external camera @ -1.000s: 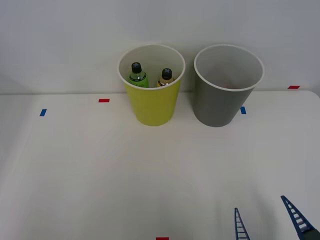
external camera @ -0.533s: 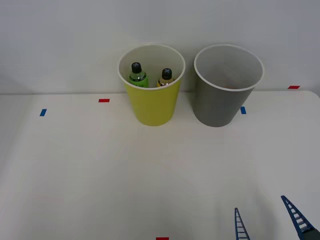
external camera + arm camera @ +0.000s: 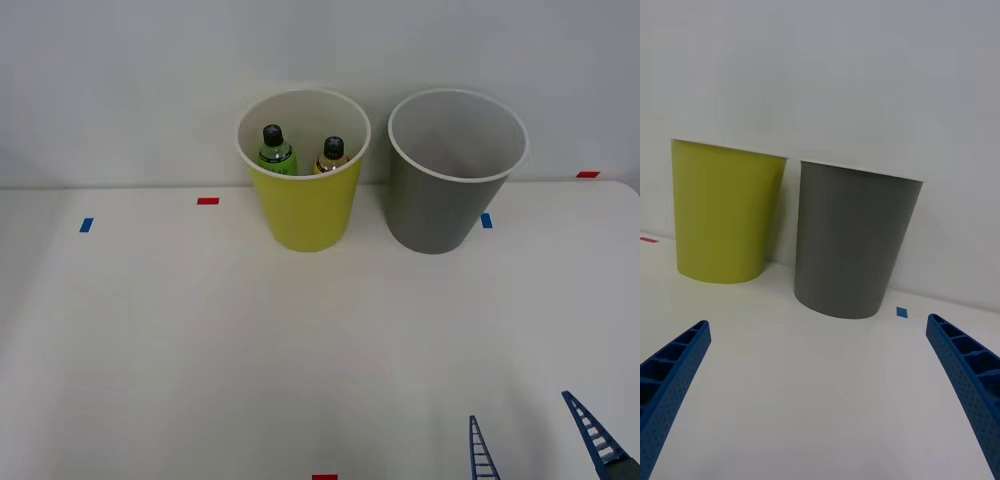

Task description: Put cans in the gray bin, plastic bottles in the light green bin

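The light green bin (image 3: pixel 305 205) (image 3: pixel 724 217) stands at the back of the white table. Two plastic bottles stand upright inside it: a green one (image 3: pixel 275 152) and a yellowish-amber one (image 3: pixel 332 157), both black-capped. Right of it stands the gray bin (image 3: pixel 440 205) (image 3: pixel 854 240); the part of its white inside that I see holds nothing. No cans are in view. My right gripper (image 3: pixel 535 450) (image 3: pixel 820 390) hovers open near the table's front right edge, well short of both bins, with nothing between its blue ribbed fingers (image 3: pixel 481 455).
Small tape marks dot the table: red ones (image 3: pixel 208 201) (image 3: pixel 587 174) (image 3: pixel 324 477) and blue ones (image 3: pixel 86 225) (image 3: pixel 486 220). A plain white wall rises right behind the bins. Wide bare tabletop lies between the gripper and the bins.
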{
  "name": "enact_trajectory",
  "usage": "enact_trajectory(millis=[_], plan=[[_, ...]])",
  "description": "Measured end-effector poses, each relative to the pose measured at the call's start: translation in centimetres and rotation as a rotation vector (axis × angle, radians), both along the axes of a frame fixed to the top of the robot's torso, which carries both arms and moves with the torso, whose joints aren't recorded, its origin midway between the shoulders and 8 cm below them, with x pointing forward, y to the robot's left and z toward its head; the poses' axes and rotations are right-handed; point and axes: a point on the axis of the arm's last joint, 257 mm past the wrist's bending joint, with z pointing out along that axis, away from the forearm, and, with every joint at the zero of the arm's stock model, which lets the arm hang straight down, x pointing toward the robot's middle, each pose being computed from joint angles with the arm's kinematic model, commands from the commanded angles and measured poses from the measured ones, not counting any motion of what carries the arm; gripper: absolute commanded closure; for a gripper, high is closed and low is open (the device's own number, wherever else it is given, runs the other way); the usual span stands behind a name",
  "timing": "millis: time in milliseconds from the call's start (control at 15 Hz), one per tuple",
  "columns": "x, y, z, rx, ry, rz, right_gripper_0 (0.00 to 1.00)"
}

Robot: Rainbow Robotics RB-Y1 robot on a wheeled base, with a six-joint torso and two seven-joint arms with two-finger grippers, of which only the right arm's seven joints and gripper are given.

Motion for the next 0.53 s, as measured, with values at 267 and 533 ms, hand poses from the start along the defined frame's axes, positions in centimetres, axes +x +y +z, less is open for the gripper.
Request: enact_trajectory(millis=[267, 533], plan=[[0.0, 0.0, 0.0, 0.0, 0.0, 0.0, 0.0], [0.0, 0.0, 0.0, 0.0, 0.0, 0.0, 0.0]])
